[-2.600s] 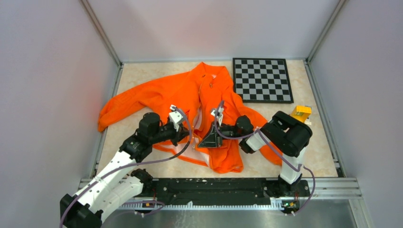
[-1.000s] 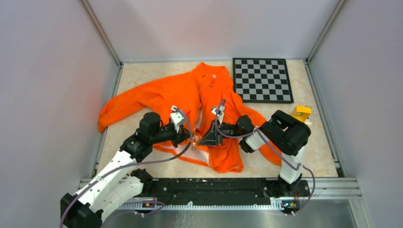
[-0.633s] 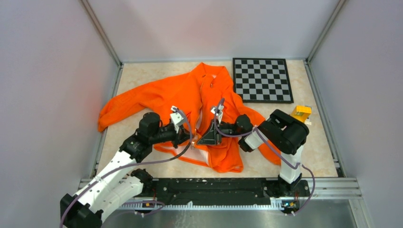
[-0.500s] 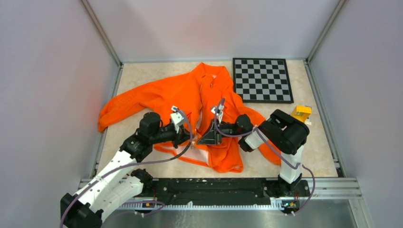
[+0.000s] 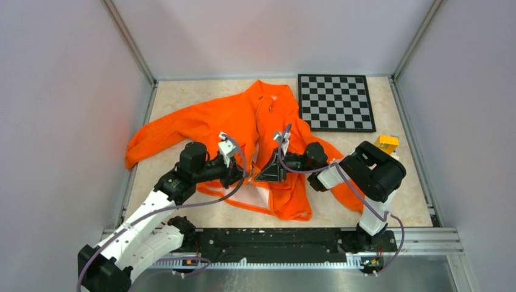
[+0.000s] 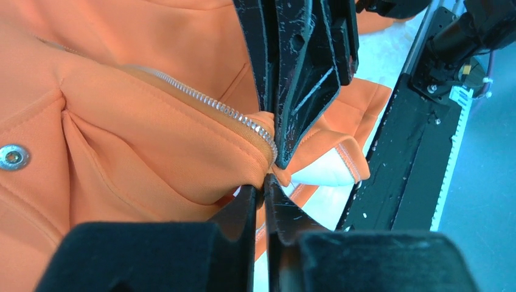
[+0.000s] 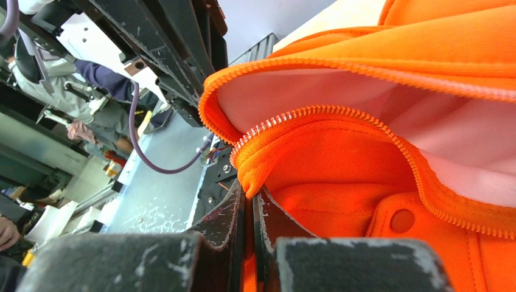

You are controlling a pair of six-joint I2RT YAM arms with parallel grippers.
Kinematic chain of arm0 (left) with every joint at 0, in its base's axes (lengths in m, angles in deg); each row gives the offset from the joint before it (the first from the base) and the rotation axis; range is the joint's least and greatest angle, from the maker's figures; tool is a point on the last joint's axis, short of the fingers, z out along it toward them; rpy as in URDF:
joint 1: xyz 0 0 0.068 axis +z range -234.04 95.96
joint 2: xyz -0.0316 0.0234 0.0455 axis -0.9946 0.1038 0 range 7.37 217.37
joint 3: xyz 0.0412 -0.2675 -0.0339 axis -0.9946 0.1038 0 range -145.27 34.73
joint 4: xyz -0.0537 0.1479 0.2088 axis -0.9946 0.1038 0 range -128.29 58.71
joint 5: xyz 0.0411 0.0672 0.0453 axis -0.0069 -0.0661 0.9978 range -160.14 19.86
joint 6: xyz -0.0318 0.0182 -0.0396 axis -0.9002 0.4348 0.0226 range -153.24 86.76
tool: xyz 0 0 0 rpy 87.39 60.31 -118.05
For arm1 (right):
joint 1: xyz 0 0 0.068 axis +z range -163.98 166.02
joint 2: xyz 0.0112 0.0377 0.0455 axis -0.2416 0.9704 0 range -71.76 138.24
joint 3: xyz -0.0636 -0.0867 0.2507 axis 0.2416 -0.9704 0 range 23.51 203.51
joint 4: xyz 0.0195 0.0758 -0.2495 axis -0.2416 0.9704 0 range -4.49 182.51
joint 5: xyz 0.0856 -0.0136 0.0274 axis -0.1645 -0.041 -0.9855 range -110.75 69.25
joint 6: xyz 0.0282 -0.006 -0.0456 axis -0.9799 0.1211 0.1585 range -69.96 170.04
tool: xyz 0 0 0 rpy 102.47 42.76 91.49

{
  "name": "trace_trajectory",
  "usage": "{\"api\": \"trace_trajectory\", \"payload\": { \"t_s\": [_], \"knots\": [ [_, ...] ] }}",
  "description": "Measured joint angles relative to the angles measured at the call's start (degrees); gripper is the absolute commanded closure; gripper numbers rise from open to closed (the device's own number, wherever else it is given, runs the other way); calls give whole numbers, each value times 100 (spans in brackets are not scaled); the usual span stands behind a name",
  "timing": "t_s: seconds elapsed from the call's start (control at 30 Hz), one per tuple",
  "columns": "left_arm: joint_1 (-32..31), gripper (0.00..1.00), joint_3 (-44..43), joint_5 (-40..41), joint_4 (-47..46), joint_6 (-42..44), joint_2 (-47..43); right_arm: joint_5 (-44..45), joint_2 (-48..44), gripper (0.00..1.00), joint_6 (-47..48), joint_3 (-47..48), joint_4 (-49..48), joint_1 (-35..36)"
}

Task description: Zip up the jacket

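Top external: high behind, looking down, far.
Wrist views: very close, low, facing each other.
Shared: jacket (image 5: 268, 115) zipper edge.

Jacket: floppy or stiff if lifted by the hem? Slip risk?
Likely floppy: the jacket lies creased and bunches where the left gripper pinches it. Probably light: thin fabric, white lining. Zipper teeth at the pinch may add bite, so slipping seems unlikely.

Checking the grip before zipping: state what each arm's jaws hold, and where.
Both pinch the jacket: left jaws on one zipper edge near the hem, right jaws on the other.
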Motion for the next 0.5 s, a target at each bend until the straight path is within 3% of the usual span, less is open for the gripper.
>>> {"api": "trace_trajectory", "payload": {
  "t_s": [0.17,0.5],
  "knots": [
    [0,48,-120,188,31,-614,2,-57,4,100,2,0,-144,-4],
    [0,33,-168,988,372,-2586,-157,-98,66,100,-138,0,-463,-24]
  ]
}}
